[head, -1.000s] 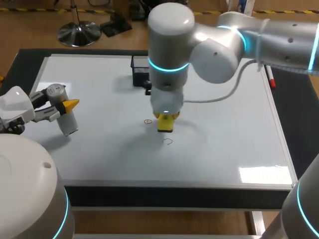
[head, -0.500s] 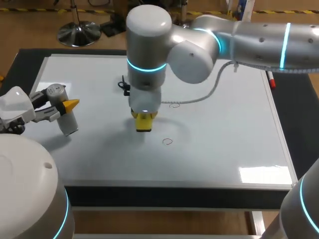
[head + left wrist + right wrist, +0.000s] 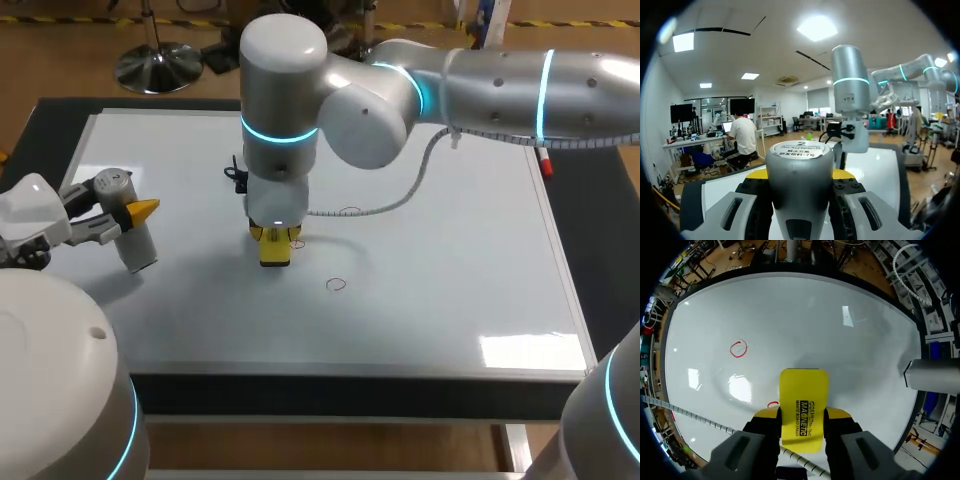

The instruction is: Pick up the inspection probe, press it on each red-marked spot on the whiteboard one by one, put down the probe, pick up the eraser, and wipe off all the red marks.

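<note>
My right gripper (image 3: 274, 240) is shut on the yellow eraser (image 3: 275, 250), held low over the whiteboard (image 3: 450, 300) left of its middle. In the right wrist view the eraser (image 3: 803, 407) sticks out between the fingers. A small red mark (image 3: 772, 404) lies right beside it and a red circle (image 3: 738, 348) farther ahead. The head view shows red marks at the eraser's edge (image 3: 297, 243), in front of it (image 3: 337, 284) and behind it (image 3: 348, 212). At the board's left edge my left gripper (image 3: 135, 215) is shut on the grey probe (image 3: 133, 240), with the probe's cap (image 3: 799, 152) between its fingers.
A red marker pen (image 3: 543, 160) lies along the whiteboard's right edge. A small black object (image 3: 237, 172) peeks out behind my right arm's wrist. A grey cable (image 3: 400, 200) hangs from that arm over the board.
My right arm has swept left across the board with the eraser, uncovering the rear red mark. The left arm and the probe have stayed still.
</note>
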`<state>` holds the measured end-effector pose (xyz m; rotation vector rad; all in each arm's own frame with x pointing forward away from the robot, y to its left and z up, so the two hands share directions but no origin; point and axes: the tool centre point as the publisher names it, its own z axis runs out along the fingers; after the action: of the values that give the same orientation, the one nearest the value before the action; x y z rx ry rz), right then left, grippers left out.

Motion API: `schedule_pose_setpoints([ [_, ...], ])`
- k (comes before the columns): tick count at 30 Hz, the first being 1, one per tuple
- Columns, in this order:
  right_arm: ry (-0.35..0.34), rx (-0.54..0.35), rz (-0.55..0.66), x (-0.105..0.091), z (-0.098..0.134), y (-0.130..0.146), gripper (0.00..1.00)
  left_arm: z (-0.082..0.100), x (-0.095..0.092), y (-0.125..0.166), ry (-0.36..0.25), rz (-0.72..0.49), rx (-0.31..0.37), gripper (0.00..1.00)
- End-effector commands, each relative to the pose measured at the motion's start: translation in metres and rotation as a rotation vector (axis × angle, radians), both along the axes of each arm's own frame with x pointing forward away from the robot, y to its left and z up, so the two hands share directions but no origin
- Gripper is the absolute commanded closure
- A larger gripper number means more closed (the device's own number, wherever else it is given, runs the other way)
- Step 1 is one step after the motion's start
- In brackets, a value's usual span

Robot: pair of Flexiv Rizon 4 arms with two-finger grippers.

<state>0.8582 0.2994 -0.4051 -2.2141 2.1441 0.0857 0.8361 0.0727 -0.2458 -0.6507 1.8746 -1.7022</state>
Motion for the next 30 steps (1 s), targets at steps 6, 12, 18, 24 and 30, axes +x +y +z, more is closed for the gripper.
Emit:
schedule_pose_setpoints([
  [6,0.009,-0.009,-0.002,0.001,-0.007,-0.002,1.0,0.0,0.0,0.0,-0.002,0.001,-0.001,1.0],
  [12,0.021,-0.021,0.0,0.0,-0.013,-0.006,1.0,0.0,0.0,0.0,-0.002,0.001,-0.001,1.0],
  [18,0.037,-0.033,-0.004,0.0,-0.018,-0.014,1.0,0.0,0.0,0.0,-0.002,0.001,-0.001,1.0],
  [24,0.047,-0.051,-0.029,-0.001,-0.024,-0.03,1.0,0.0,0.0,0.0,-0.002,0.001,-0.001,1.0],
  [30,0.054,-0.067,-0.062,0.002,-0.027,-0.048,1.0,0.0,0.0,0.0,-0.002,0.001,-0.001,1.0],
])
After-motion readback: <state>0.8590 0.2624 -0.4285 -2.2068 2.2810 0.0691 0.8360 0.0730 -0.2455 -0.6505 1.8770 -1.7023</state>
